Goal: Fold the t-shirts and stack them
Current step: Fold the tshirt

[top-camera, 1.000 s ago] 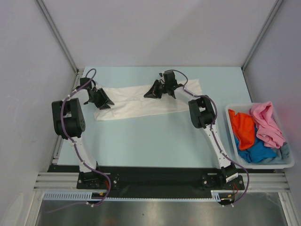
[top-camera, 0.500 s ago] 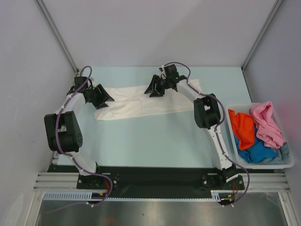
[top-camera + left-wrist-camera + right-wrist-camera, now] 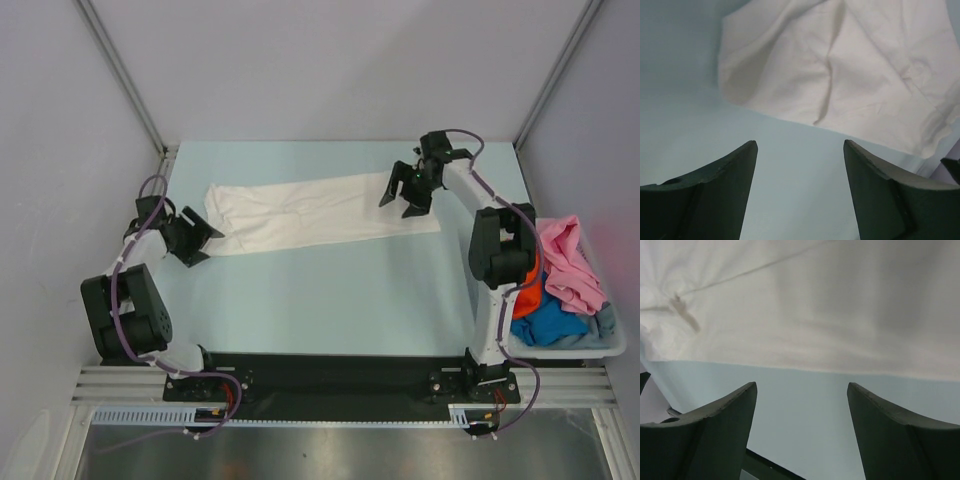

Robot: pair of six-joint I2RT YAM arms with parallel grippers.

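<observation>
The white t-shirt [image 3: 320,210] lies flat on the pale blue table [image 3: 330,300] as a long, narrow folded strip running left to right. My left gripper [image 3: 208,245] is open just off the strip's left end, over bare table, holding nothing. In the left wrist view the gripper [image 3: 797,145] has only table between its fingers, and the white t-shirt [image 3: 840,65] lies beyond them. My right gripper [image 3: 397,205] is open over the strip's right end. In the right wrist view the gripper [image 3: 801,386] is empty, with the white t-shirt [image 3: 815,305] ahead of its fingertips.
A pale plastic bin [image 3: 600,348] stands at the right edge. It holds a pink t-shirt [image 3: 570,260], an orange one [image 3: 528,292], a bright blue one [image 3: 550,322] and a grey-blue one [image 3: 606,322]. The right arm's upright link [image 3: 495,250] stands against the bin's left side.
Both grippers have opened and let go of the white t-shirt. The left one pulled back to the left, the right one swung far to the right, and the strip lies about as long as before.
</observation>
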